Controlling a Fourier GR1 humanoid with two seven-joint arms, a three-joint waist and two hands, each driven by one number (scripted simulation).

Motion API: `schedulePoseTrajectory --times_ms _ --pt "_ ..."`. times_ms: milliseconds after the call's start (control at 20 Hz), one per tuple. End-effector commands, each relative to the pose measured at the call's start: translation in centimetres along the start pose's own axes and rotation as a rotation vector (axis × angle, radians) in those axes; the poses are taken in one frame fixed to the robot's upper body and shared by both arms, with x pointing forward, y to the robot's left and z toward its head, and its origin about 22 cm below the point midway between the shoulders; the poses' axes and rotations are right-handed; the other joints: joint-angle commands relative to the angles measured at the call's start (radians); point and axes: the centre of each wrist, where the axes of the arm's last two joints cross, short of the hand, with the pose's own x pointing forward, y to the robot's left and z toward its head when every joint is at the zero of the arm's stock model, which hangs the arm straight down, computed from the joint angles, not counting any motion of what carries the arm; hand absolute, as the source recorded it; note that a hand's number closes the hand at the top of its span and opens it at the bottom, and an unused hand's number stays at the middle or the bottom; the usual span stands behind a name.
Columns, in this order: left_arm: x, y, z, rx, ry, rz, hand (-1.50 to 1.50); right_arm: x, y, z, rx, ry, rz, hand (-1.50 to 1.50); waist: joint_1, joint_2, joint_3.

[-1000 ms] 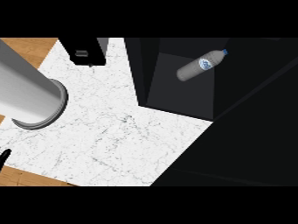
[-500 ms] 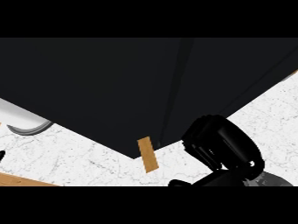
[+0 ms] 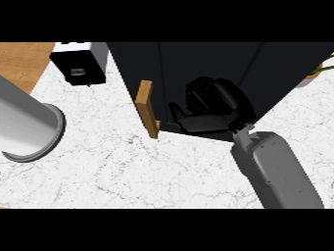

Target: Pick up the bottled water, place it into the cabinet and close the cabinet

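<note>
Now, head view: right hand (image 3: 211, 110) presses curled fingers, holding nothing, against the dark cabinet (image 3: 198, 63) beside its wooden door handle (image 3: 147, 108). Bottled water is out of sight. Risk: fingers slipping off, leaving the door ajar.

One head view, steeply down onto the marble counter (image 3: 126, 162) — close above the dark cabinet (image 3: 198, 63)

A white marble table (image 3: 140, 166) fills the view. A large grey cylinder (image 3: 14, 125) lies at nine o'clock. A black and white appliance (image 3: 79, 61) sits at eleven o'clock. Green leaves (image 3: 327, 68) show at two o'clock.
</note>
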Motion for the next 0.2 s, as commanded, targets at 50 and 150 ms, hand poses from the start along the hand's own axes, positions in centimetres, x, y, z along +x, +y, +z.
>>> schedulePoseTrajectory --times_ms 50,150 --pt "0.3 0.4 -0.4 -0.02 -0.029 0.008 -1.5 1.5 -0.8 -5.5 -0.077 -0.012 0.026 1.5 -0.006 0.022 -0.008" --pt "-0.3 0.0 0.1 -0.029 -0.032 0.028 -1.5 1.8 -1.3 -5.8 -0.082 0.005 0.032 1.5 -0.004 0.019 -0.009"
